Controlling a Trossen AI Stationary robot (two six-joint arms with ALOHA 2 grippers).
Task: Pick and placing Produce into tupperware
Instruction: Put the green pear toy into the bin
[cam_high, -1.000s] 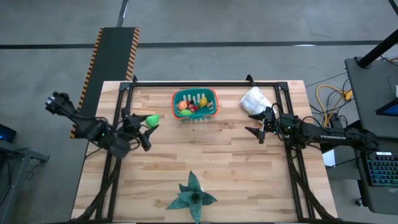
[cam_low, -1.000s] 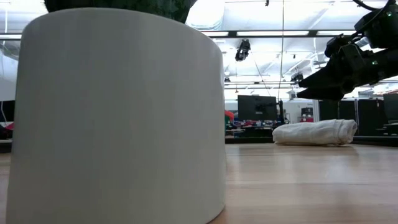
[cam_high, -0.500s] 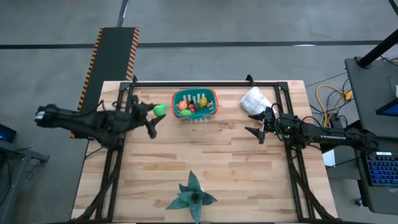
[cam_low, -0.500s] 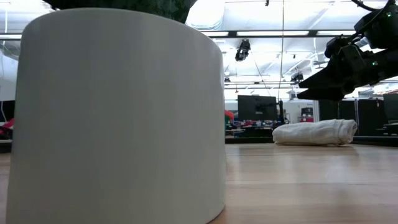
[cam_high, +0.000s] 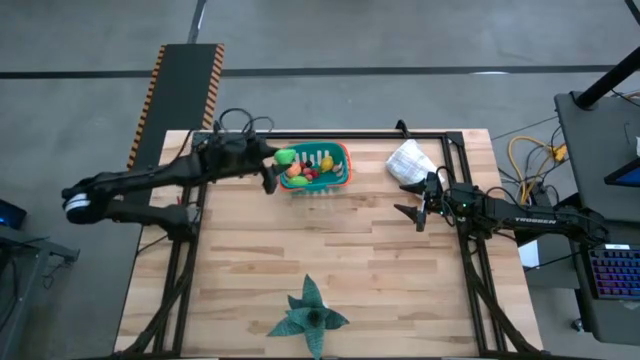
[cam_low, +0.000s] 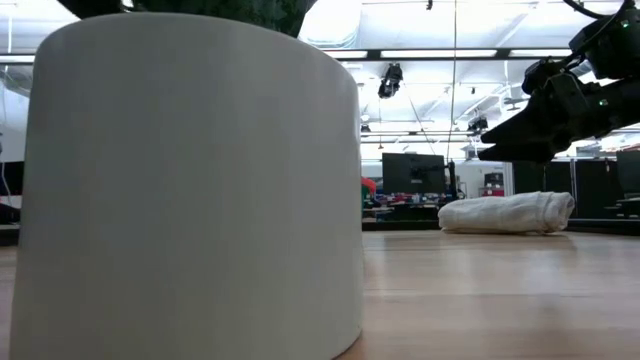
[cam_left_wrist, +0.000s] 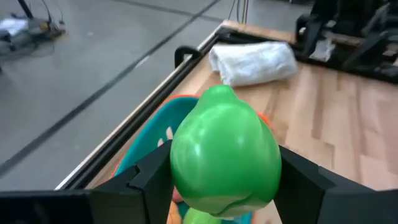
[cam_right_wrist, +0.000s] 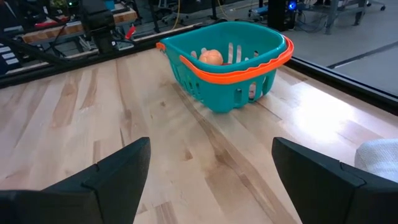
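In the high view, the left gripper (cam_high: 277, 160) sits at the upper centre of the frame, its fingers closed on a green toy pear (cam_high: 284, 157) right over the left rim of the teal tupperware (cam_high: 340, 152). The tub stands just inside the desk's (cam_high: 330, 255) far edge, holding toy produce (cam_high: 308, 173) in orange, yellow, red and green. A black frame rail runs along that far edge directly behind the tub, so open room lies only toward the bare wood in the lower half. The right gripper (cam_high: 411, 197) hovers right of centre, fingers spread apart and holding nothing, well apart from the tub. A folded white cloth (cam_high: 409, 159) lies at the upper right, between the tub and the desk's right edge. A dark green star-shaped leafy thing (cam_high: 313, 313) sits at the bottom centre by the near edge.

In the low view, a large white cylinder (cam_low: 195, 180) fills the left half and hides the tub. The white cloth shows at right, with the right arm above it.

In the left wrist view, the pear fills the centre between the dark fingers (cam_left_wrist: 152, 177), with the tub's rim just beneath and the desk edge at left.

In the right wrist view, the tub stands at upper centre with an orange fruit (cam_right_wrist: 211, 57) inside; bare wood lies between it and the parted fingers (cam_right_wrist: 118, 168).
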